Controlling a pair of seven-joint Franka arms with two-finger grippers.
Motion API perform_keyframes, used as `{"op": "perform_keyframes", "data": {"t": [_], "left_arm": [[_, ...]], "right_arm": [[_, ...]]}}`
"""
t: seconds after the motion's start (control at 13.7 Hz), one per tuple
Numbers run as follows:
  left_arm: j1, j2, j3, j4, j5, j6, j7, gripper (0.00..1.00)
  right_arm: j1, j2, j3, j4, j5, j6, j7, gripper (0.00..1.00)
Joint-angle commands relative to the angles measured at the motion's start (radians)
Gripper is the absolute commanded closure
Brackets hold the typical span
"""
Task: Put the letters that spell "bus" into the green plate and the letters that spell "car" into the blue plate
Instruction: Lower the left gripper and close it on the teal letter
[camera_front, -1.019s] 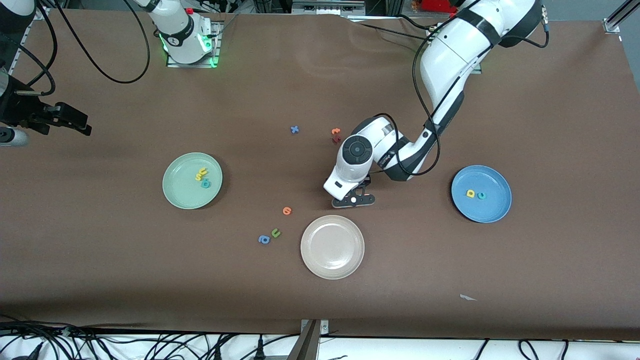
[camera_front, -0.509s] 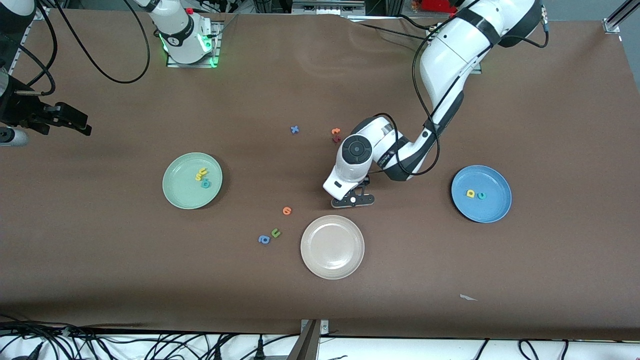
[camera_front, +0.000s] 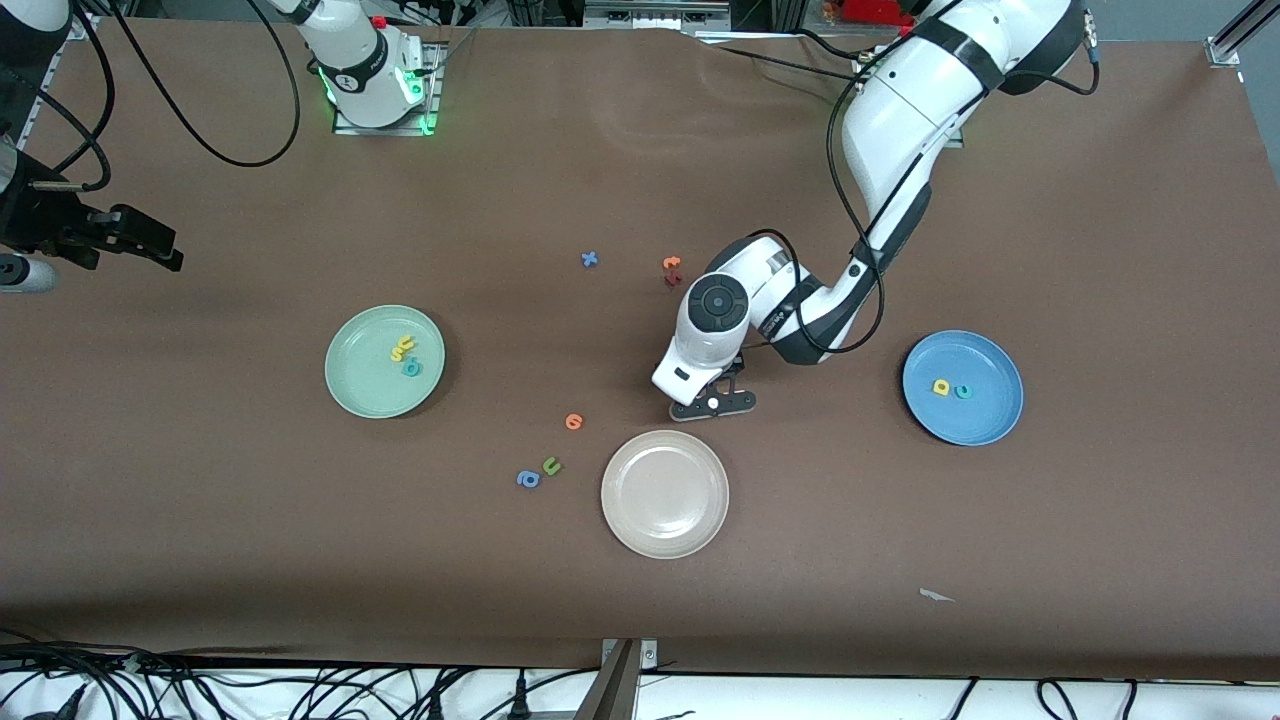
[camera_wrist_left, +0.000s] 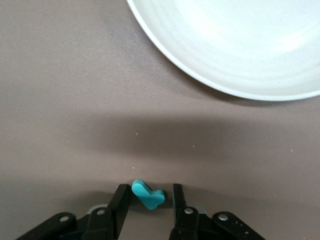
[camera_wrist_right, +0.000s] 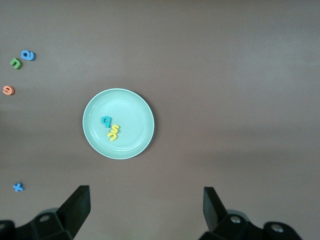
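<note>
Since a second ago the left gripper has shifted slightly toward the blue plate's end and its wrist has turned a little; nothing else has moved. Left gripper low at the table, just beside the beige-white plate, between that plate and the arm bases. Its fingers stand a little apart with the teal "r" between them; one finger touches the letter, the other shows a sliver of gap, so firm clamping cannot be told. Green plate holds teal "b", yellow "u" and yellow "s", bunched together. Blue plate holds yellow "a" and teal "c", side by side. Right gripper waits high at the right arm's end of the table, jaws wide apart, holding nothing.
</note>
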Motion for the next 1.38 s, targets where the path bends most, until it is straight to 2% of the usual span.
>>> {"op": "perform_keyframes", "data": {"t": [0.0, 0.8, 1.31], "left_arm": [[-0.010, 0.018, 0.010, 0.028, 0.008, -0.008, -0.050, 0.56], [-0.010, 0.020, 0.010, 0.028, 0.011, -0.008, -0.071, 0.75], [-0.010, 0.020, 0.010, 0.026, 0.019, 0.002, -0.065, 0.80]], "right_arm": [[-0.006, 0.008, 0.002, 0.023, 0.005, -0.019, -0.018, 0.00], [-0.006, 0.006, 0.002, 0.020, 0.005, -0.019, -0.009, 0.00], [-0.006, 0.006, 0.002, 0.020, 0.005, -0.020, -0.016, 0.00]]}}
